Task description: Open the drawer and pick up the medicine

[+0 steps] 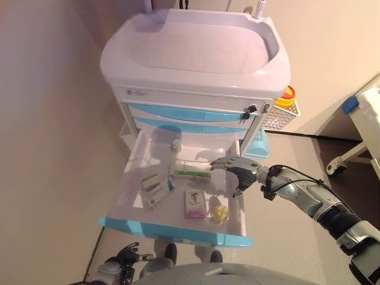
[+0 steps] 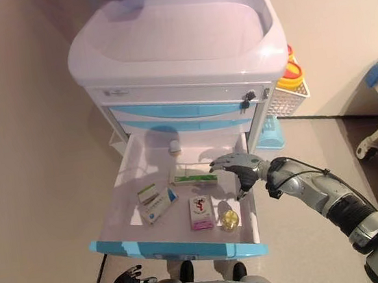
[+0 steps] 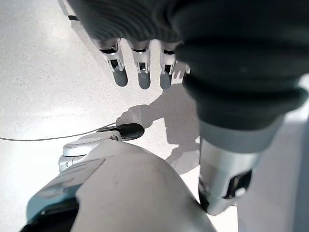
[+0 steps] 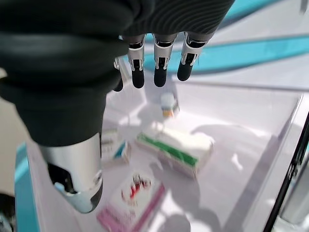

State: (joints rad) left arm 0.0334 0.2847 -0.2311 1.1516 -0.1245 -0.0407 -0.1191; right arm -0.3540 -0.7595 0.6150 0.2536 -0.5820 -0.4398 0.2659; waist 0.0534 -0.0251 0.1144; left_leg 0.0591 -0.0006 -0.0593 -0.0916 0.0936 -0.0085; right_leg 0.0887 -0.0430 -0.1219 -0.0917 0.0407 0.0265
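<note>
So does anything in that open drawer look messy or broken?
Nothing looks broken or spilled. The medicine boxes lie loosely at different angles in the drawer, not in rows, and a small bottle sits alone at the back. The right hand hovers above, open.

The cart [image 1: 196, 59] and open drawer [image 1: 178, 228] look like smooth, glossy plastic; the boxes [image 1: 195, 203] inside look like printed card; the floor [image 3: 43, 72] is matt.
</note>
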